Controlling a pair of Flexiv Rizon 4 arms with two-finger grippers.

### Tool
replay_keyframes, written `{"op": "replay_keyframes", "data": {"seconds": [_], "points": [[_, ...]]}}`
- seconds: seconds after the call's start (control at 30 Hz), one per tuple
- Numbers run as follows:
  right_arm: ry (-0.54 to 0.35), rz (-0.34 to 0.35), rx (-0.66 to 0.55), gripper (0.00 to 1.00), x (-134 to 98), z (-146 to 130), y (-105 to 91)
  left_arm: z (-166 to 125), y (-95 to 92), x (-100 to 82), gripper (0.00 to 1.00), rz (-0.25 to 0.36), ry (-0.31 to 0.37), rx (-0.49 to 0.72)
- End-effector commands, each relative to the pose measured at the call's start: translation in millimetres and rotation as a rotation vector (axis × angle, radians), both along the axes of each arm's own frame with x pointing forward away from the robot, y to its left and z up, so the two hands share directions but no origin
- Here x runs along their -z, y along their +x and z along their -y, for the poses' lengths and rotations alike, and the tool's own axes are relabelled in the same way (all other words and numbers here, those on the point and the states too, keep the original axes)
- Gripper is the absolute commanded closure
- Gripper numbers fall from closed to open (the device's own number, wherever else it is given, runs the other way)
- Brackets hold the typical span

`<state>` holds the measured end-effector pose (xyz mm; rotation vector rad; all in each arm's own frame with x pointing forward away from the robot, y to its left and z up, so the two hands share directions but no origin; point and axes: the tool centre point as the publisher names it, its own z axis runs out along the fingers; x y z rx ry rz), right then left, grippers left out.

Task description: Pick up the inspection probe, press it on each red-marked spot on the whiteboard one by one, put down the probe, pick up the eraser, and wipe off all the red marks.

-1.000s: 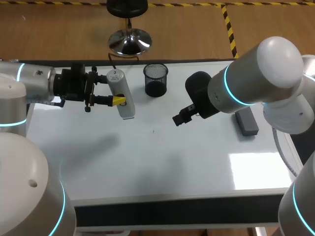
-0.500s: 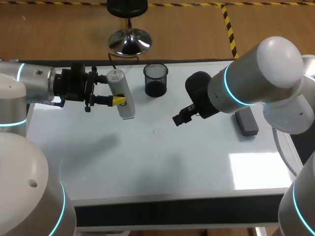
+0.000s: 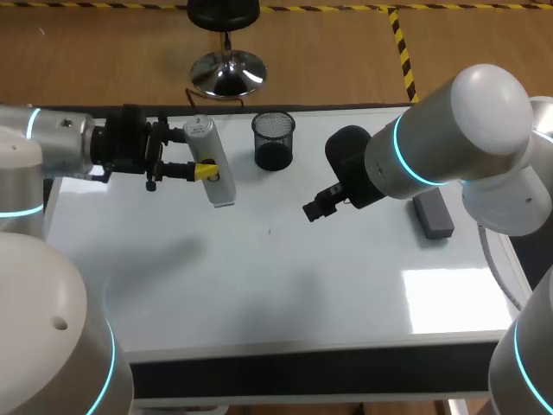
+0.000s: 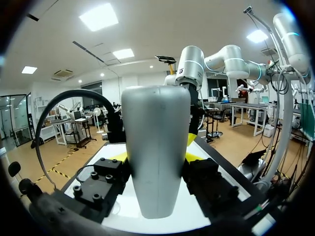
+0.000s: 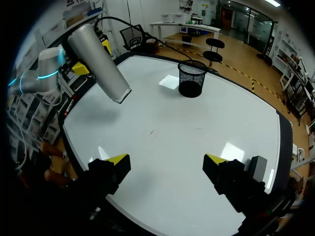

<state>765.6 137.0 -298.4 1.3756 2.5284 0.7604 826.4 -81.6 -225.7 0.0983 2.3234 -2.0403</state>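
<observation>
**Whiteboard [image 3: 285, 285] with probe [image 3: 207, 143] in the left gripper [image 4: 155, 153]**

Whiteboard: covers the table and serves as the working surface. Left gripper: closed on the probe, a silver cylinder clamped between its two yellow tips and tilted, with the lower end lifted off the board. Right gripper [image 5: 166, 160]: fingers spread wide with nothing between them, hovering over the board. Black mesh cup [image 3: 273, 141]: stands well ahead of the right gripper, near the probe. Grey eraser [image 3: 433, 213]: lies on the board just outside one finger of the right gripper. Small faint mark [image 5: 152, 132]: lies ahead of the open fingers; its colour cannot be told.
</observation>
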Motion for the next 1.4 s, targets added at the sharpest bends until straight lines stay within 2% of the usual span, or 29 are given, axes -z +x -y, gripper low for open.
{"op": "replay_keyframes", "data": {"seconds": [0.03,0.4,0.87,1.4], "points": [[-0.001,-0.002,-0.001,0.00,-1.1,1.0,-0.2,-5.3,9.2,-17.2,1.00,-0.005,0.028,0.034],[-0.001,-0.002,-0.001,0.00,-1.1,1.0,-0.2,-15.4,36.1,-32.7,1.00,-0.018,0.037,0.060],[-0.001,-0.002,-0.001,0.00,-1.1,1.0,-0.2,-11.7,72.7,-46.5,1.00,-0.030,0.064,0.113],[-0.001,-0.002,-0.001,0.00,-1.1,1.0,-0.2,13.1,109.6,-48.2,1.00,-0.032,0.073,0.172]]}}
